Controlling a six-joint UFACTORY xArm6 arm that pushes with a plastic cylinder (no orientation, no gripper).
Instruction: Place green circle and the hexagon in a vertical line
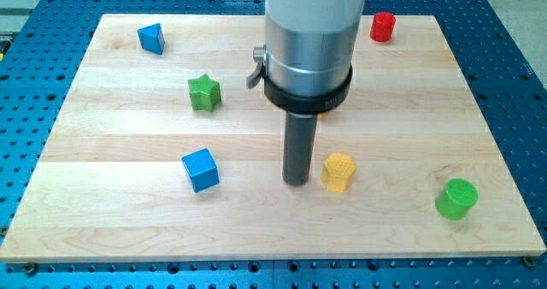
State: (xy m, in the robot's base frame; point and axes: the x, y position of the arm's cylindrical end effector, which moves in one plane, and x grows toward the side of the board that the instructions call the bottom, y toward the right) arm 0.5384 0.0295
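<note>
The green circle (456,198) stands near the board's lower right. The yellow hexagon (338,171) sits right of the board's middle, lower half. My tip (297,182) rests on the board just left of the yellow hexagon, close to it or touching; I cannot tell which. The green circle is well to the right of my tip and slightly lower than the hexagon. The arm's silver body hides the board behind it; a sliver of an orange block (322,114) shows under its collar.
A blue cube (201,170) lies left of my tip. A green star (204,93) is upper left. A blue triangular block (151,38) is at the top left. A red cylinder (382,26) is at the top right. The wooden board (111,221) lies on a blue perforated table.
</note>
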